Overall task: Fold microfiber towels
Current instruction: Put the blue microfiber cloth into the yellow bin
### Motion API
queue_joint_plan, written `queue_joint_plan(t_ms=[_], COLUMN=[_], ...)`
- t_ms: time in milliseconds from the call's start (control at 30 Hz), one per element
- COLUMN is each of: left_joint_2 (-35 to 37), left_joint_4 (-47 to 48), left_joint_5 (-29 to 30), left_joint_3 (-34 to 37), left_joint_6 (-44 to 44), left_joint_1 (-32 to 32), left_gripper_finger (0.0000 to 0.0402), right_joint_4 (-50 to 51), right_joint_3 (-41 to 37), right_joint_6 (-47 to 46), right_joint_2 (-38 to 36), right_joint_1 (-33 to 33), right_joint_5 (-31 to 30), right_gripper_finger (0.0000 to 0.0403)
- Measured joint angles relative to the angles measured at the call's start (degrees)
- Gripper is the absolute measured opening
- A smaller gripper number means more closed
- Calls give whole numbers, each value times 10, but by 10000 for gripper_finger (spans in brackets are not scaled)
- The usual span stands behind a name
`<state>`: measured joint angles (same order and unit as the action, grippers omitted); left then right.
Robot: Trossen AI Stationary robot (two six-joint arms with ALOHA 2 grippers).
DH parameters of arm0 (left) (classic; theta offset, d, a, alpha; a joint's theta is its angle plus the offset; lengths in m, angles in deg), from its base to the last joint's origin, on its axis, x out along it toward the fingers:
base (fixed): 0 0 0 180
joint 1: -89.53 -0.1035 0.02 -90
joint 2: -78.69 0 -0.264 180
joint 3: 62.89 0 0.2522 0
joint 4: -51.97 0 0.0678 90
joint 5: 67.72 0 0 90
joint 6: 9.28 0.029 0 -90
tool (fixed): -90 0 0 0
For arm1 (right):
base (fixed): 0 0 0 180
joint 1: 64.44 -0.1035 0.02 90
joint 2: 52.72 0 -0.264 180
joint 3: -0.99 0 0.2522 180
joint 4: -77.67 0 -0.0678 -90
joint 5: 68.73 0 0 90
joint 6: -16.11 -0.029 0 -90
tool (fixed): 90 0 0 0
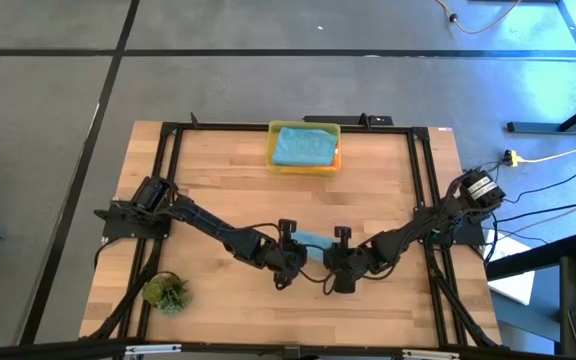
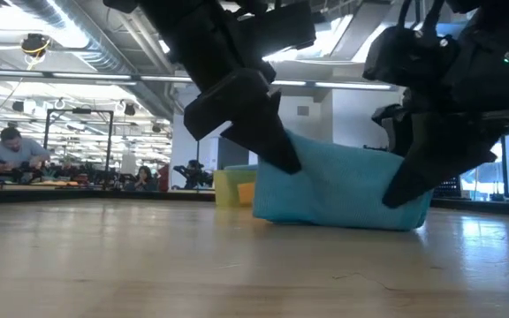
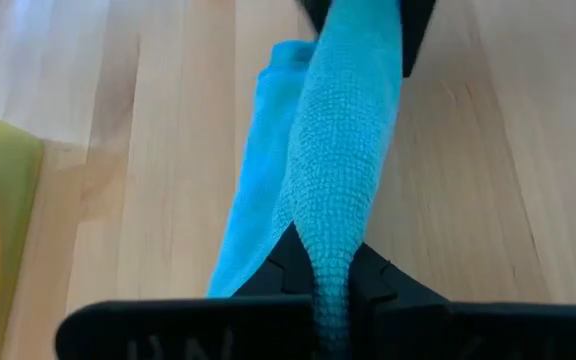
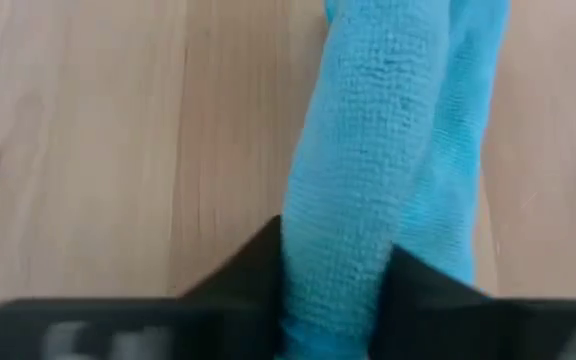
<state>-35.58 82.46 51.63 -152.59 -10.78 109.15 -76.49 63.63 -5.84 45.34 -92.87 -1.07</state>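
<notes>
teal-blue towels [image 1: 313,241]: 2 (one in bin) | yellow bin [image 1: 273,160]: 1 | plant tuft [image 1: 166,292]: 1 | claws [image 1: 294,256]: 2

The teal towel [image 1: 313,241] is showing only as a sliver between the left gripper [image 1: 290,262] and the right gripper [image 1: 340,264], the arms covering the rest from above. In both wrist views its far end is running off the frame. Towels under the top one in the yellow bin [image 1: 304,163] are staying hidden.

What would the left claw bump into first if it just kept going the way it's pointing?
Probably the right gripper. The left gripper points across the teal towel stretched between them, and the left wrist view shows dark fingers at the towel's far end. Depth is hard to judge.
</notes>
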Motion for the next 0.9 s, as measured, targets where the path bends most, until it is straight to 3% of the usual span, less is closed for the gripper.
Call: queue_joint_plan(t_ms=[100, 167, 367, 533, 733, 900], left_joint_2=[0, 6, 60, 114, 150, 151], left_joint_4=[11, 22, 52, 63, 55, 29], left_joint_5=[-1, -8, 0, 31, 35, 8], left_joint_3=[0, 0, -1, -1, -1, -1], left_joint_6=[-1, -1, 24, 94, 186, 267], left_joint_1=[0, 0, -9, -50, -144, -229], left_gripper_finger=[0, 0, 0, 0, 0, 0], right_joint_4=[-3, 6, 64, 86, 95, 46], right_joint_3=[0, 0, 2, 1, 1, 0], right_joint_6=[17, 26, 47, 116, 209, 325], right_joint_2=[-2, -11, -80, -175, -244, -257], right_joint_1=[0, 0, 5, 50, 182, 303], right_joint_5=[0, -4, -59, -101, -124, -83], right_gripper_finger=[45, 18, 19, 16, 16, 16])
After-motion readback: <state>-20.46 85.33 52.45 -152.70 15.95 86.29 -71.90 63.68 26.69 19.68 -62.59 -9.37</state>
